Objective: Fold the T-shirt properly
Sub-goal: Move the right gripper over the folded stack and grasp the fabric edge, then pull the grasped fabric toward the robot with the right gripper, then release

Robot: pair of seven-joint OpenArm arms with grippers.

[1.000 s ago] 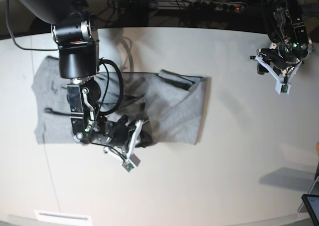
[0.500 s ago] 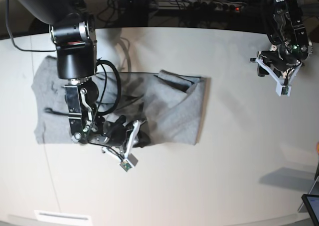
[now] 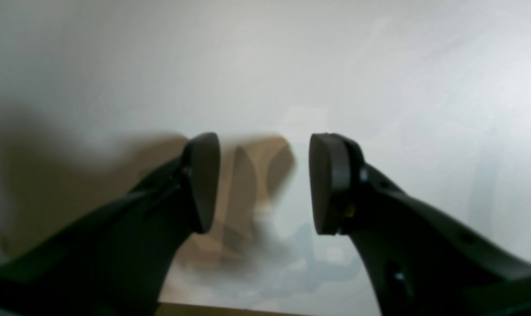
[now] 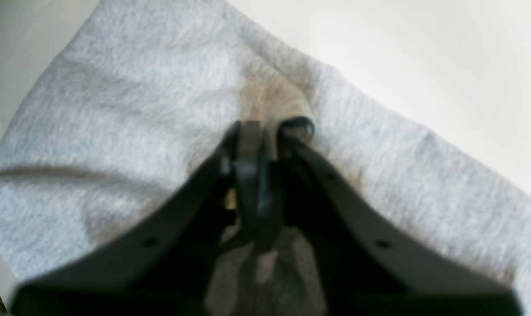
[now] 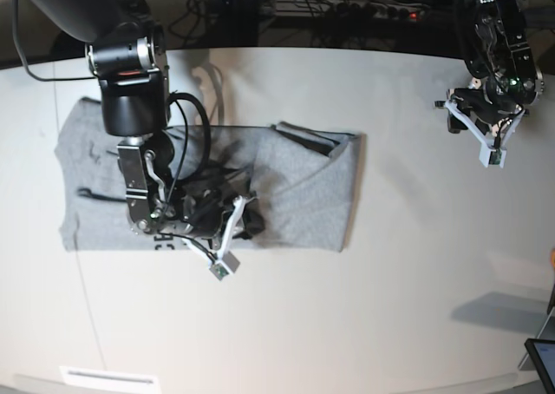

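Folding is the step in hand, I judge: the T-shirt (image 5: pixel 295 190) lies on the white surface (image 5: pixel 408 307) in the left half of the base view, already doubled over in part, with one layer turned across the middle and some black letters showing at its lower left edge. The right pincer (image 4: pixel 267 131) sits low over the cloth near the lower middle of the shirt. In its wrist view a small ridge of grey cloth stands between the two fingers, which are close together; whether they grip it or are letting it go I cannot tell. The left pincer (image 3: pixel 263 182) is in the upper right of the base view, well apart from the shirt, its jaws spread and with only bare surface between them.

Next move, in my opinion, calls for a clean lift of the right arm so the folded layer does not drag.

Count: one T-shirt, two arms, two pincers.
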